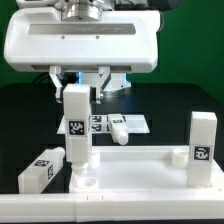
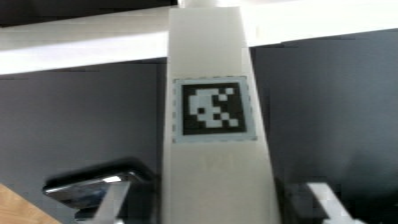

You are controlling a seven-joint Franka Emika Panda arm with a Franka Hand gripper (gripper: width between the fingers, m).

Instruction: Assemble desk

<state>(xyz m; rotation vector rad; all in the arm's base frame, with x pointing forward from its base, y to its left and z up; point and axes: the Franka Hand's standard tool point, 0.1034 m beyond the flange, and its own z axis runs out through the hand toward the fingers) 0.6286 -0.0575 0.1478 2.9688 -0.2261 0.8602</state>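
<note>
1. The tabletop (image 1: 140, 172) lies flat along the near edge of the bench (image 1: 25, 120) in the exterior view.
2. The gripper (image 2: 214, 200) has its jaws clamped on the upper end of the held leg (image 1: 76, 125). In the wrist view one fingertip (image 2: 98, 193) shows on each side of it.
3. The held leg stands upright, with a black-and-white tag (image 2: 214, 108) facing the wrist camera. Its lower end comes down at the tabletop's corner on the exterior view's left. Whether it sits in a socket there cannot be told.
4. The second leg (image 1: 203, 140) stands upright at the tabletop's corner on the exterior view's right, with a tag on its near face.
5. The third leg (image 1: 38, 170) lies on its side on the bench, just beside the tabletop's end on the exterior view's left.
6. The fourth leg (image 1: 118, 128) lies on the marker board (image 1: 138, 122), behind the tabletop and near the bench's middle.
7. The robot's white body (image 1: 80, 40) hangs over the held leg and the gripper's fingers show below it in the exterior view.
</note>
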